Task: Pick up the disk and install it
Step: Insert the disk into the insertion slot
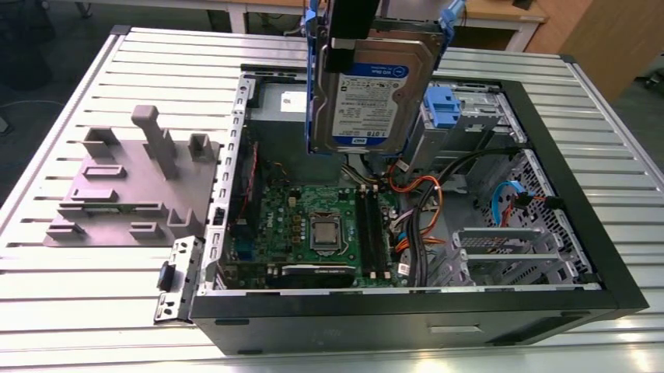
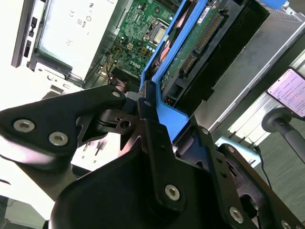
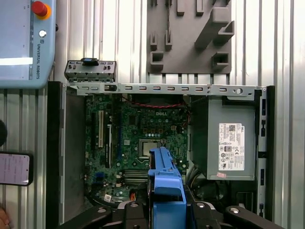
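The disk (image 1: 375,101), silver with a white-and-blue label and blue side rails, hangs upright above the back of the open computer case (image 1: 565,194). My gripper (image 1: 356,43) is shut on its upper end. In the second wrist view the black fingers (image 2: 148,114) clamp the blue rail, and the disk (image 2: 198,45) is seen nearly edge-on. The first wrist view shows the disk's blue rail (image 3: 166,183) edge-on, held over the motherboard (image 3: 143,133). The disk touches nothing in the case.
A drive bay with a blue latch (image 1: 441,105) sits just to the exterior view's right of the disk. The grey power supply box (image 3: 228,143), cables (image 1: 421,194) and a grey fixture plate (image 1: 124,186) lie nearby. A teach pendant (image 3: 24,38) and a phone (image 3: 14,168) rest on the slatted table.
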Controlling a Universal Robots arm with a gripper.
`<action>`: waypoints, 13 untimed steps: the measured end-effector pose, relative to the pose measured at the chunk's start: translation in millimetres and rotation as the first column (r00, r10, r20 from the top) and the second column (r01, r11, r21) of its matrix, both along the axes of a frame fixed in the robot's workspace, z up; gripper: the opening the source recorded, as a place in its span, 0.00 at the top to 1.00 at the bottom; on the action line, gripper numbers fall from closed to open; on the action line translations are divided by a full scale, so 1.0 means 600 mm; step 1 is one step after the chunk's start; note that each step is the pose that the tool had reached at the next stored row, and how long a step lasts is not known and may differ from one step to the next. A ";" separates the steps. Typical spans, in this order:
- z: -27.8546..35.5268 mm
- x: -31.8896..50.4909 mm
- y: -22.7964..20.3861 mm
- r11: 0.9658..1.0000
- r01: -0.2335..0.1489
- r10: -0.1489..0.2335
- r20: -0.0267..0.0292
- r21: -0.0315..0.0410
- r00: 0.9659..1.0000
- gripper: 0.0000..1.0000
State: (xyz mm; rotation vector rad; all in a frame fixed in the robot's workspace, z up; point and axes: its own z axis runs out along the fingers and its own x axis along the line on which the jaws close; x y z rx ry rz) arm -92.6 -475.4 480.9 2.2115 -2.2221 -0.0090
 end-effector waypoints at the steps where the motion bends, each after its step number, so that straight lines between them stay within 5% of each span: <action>1: 0.000 0.000 -0.0002 1.000 0.000 0.000 0.000 0.000 1.000 0.64; 9: 0.000 0.001 -0.0024 1.000 0.000 0.000 0.000 0.000 1.000 0.64; 13: 0.000 0.012 -0.0028 1.000 0.000 0.000 0.000 -0.001 1.000 0.64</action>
